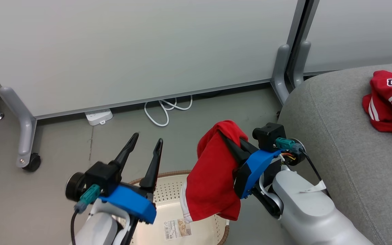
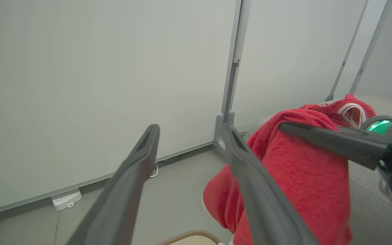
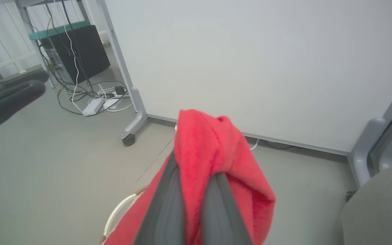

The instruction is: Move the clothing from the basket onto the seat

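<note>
fingers (image 3: 167,207) of the right gripper (image 1: 226,137) clench the plain red garment (image 1: 213,180) above the basket (image 1: 170,195); the left gripper (image 1: 147,137) gapes empty. striped garment (image 1: 388,102) already lies on the seat (image 1: 335,136); this one remains undelivered.

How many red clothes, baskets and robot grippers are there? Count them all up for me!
Red clothes: 2, the plain garment hanging from the right gripper and the striped garment lying on the seat
Basket: 1
Grippers: 2, the left gripper open and the right gripper shut on the cloth
Total: 5
</note>
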Controlling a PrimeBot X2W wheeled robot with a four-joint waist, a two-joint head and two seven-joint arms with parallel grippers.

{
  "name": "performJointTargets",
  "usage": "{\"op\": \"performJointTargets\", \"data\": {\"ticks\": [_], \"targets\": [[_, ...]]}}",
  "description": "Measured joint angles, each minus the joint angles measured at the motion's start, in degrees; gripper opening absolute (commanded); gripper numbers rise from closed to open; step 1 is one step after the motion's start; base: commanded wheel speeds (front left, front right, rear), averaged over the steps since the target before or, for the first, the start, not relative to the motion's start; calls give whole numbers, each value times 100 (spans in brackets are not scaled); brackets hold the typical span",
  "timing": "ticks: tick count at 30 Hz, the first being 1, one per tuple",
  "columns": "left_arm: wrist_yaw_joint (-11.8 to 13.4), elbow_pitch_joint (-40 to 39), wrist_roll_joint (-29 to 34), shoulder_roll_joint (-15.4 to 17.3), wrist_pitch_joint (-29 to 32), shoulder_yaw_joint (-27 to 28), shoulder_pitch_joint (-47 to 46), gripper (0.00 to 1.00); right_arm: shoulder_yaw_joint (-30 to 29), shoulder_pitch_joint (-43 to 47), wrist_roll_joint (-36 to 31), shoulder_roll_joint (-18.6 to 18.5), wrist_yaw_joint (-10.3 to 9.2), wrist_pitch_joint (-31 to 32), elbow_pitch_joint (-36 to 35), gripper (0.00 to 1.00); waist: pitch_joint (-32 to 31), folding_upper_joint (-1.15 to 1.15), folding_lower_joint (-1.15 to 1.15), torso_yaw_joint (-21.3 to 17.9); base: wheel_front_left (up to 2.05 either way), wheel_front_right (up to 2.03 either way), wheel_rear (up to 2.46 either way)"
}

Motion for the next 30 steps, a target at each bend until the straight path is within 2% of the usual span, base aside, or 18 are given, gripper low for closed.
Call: {"op": "performJointTargets", "data": {"ticks": [6,7,8,12,21,30], "targets": [[-58,-781,626,-93,-4,954,1108,100,-335,-2,-243,-1,0,0,8,0,69,0,0,94,0,0,0],[-58,-781,626,-93,-4,954,1108,100,-335,-2,-243,-1,0,0,8,0,69,0,0,94,0,0,0],[-110,-917,784,-210,-5,1191,1346,100,-445,-1,-300,-2,-1,0,5,0,71,0,0,136,0,0,0],[-243,-975,1024,-420,-5,1511,1662,100,-602,23,-393,-2,-1,0,-21,0,63,0,0,201,0,0,0],[-421,-989,1367,-700,-4,1826,1827,100,-697,75,-448,-2,-1,0,-141,0,71,0,0,140,0,0,0],[-442,-1038,1504,-732,-5,1962,1836,100,-760,73,-474,-1,0,-1,-212,0,153,0,0,-398,0,0,0]]}}
